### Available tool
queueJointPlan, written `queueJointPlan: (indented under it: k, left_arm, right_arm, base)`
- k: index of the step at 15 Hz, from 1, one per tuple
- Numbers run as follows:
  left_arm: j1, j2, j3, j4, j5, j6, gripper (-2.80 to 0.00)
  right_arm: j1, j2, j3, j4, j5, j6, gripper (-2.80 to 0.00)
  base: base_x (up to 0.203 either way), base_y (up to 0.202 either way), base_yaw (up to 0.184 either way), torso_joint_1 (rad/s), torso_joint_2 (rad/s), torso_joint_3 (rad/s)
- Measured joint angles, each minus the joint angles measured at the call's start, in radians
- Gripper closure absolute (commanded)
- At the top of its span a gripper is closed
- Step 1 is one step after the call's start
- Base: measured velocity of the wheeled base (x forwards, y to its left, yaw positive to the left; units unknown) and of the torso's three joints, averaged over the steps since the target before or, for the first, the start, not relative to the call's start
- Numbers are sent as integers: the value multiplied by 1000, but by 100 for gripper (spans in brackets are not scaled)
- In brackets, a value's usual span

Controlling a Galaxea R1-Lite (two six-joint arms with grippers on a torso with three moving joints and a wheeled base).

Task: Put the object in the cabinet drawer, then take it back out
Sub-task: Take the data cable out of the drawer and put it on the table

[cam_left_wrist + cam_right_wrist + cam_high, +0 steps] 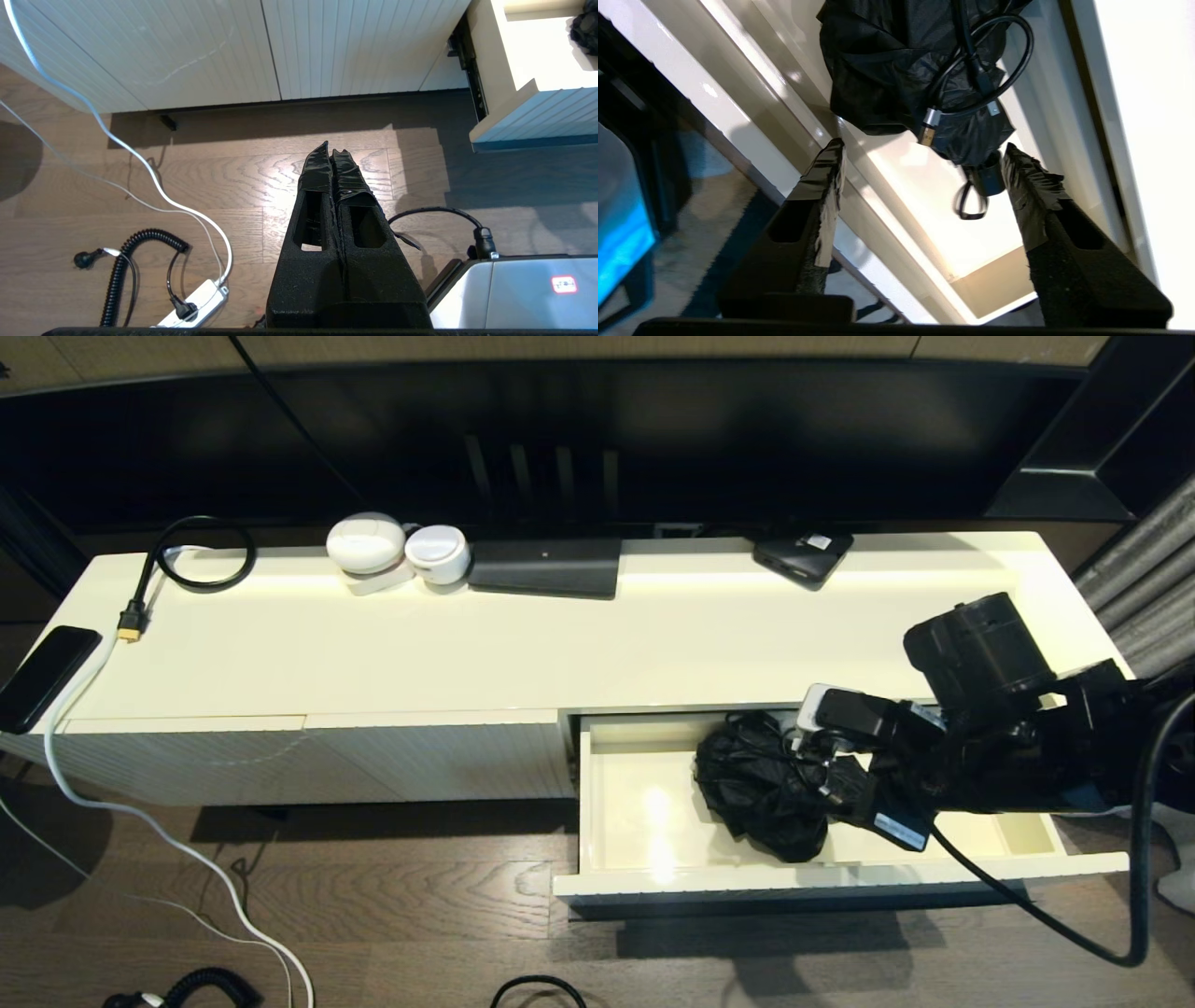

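Observation:
The cabinet drawer stands pulled out at the right end of the cream cabinet, its glossy inside showing. In it lies the object, a black folded umbrella, with a coiled black cable on top. My right gripper hangs open over the drawer beside the umbrella's right end. In the right wrist view the umbrella's stubby handle and its strap sit close to one fingertip, not clamped. My left gripper is shut on nothing, parked low over the wooden floor, left of the drawer.
On the cabinet top stand two white round cases, a black flat box and a black device. A phone lies at the left edge. White cable and a power strip lie on the floor.

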State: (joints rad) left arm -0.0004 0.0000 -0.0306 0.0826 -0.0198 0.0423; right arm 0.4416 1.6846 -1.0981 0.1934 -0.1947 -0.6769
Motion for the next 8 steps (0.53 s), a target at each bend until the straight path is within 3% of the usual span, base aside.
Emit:
queueJointPlan:
  k: [8]
  left_arm:
    - [0, 0, 0, 0, 0, -1, 0]
  right_arm:
    - [-1, 77, -24, 13, 1, 207, -280]
  base:
    - [0, 0, 0, 0, 0, 0]
